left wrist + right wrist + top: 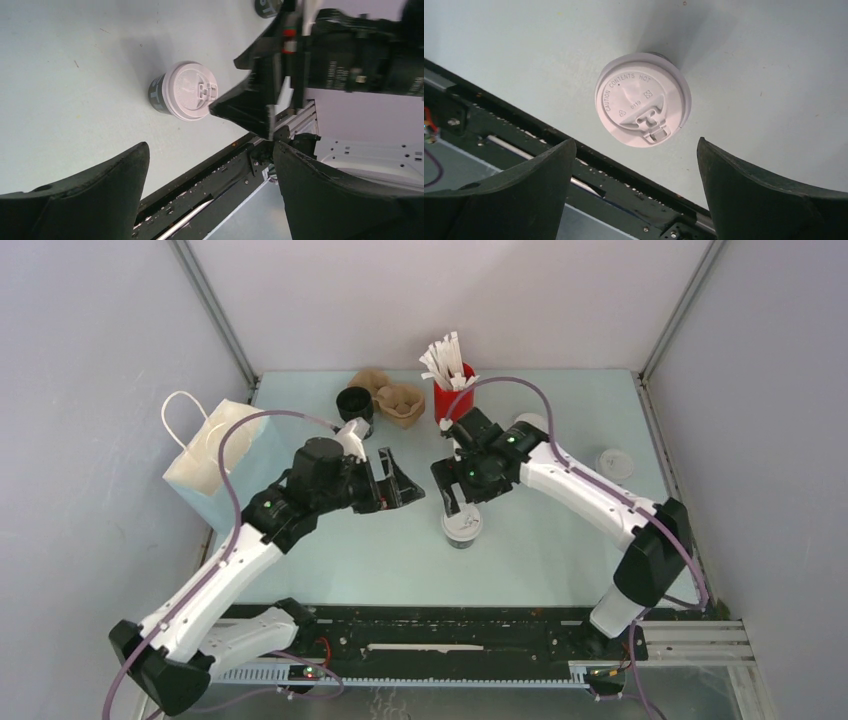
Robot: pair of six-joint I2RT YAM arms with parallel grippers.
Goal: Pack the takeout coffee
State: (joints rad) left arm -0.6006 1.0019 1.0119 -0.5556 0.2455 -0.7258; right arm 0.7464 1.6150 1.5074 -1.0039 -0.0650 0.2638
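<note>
Currently the left hand [398,478] and right hand [458,502] stand apart, empty; the right hovers over the coffee cup [461,527], upright toward the worktop's [560,540] near edge. Pinching the lid [642,97] could pop it off; an off-centre grip might tip it short of the bag [210,468] at the left edge.

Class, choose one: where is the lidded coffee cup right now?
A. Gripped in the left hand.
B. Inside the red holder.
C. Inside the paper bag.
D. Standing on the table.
D: the lidded coffee cup stands on the table, with the open right hand above it and nothing gripping it.
</note>
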